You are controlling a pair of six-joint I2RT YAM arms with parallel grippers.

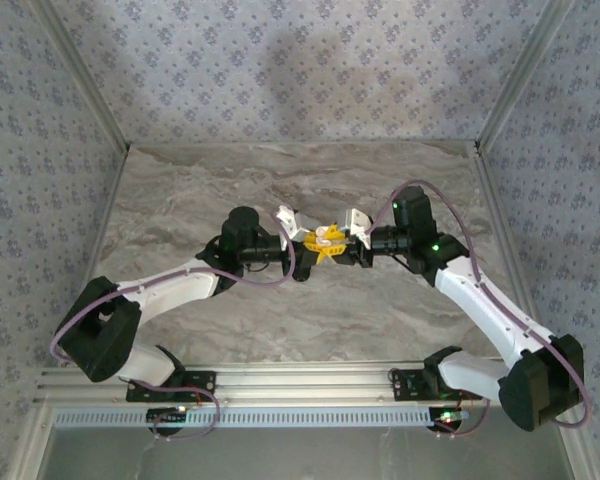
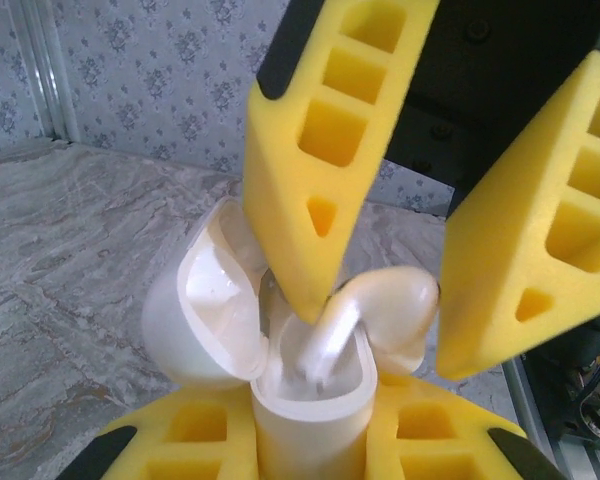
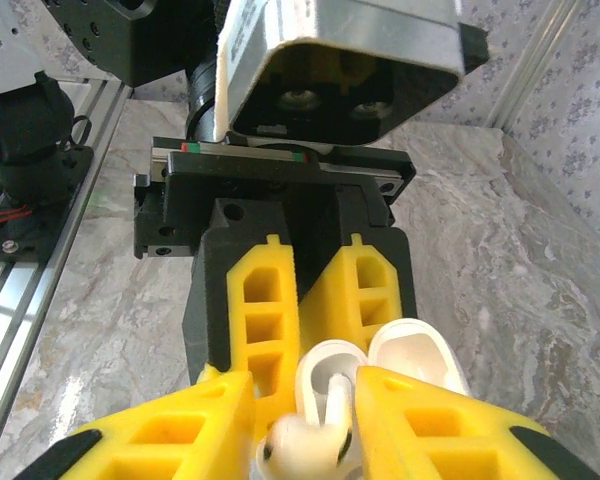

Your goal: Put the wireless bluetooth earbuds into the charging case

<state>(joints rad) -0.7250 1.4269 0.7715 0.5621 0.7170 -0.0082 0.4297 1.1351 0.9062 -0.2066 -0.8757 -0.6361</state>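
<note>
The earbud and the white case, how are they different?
The earbud is much smaller than the case. The earbud is a round bulb with a thin stem, but the case is a hollow shell with its lid flipped open. The right fingers pinch the earbud, and the left fingers hold the case. Both are smooth, glossy white.

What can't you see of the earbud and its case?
Left wrist view: the earbud stem's end is hidden inside the charging case, whose bottom is cut off by the picture edge.
Right wrist view: the earbud's underside is cut off by the bottom edge, between the jaws of the right gripper.
Top view: both are too small, buried among yellow jaws.
</note>
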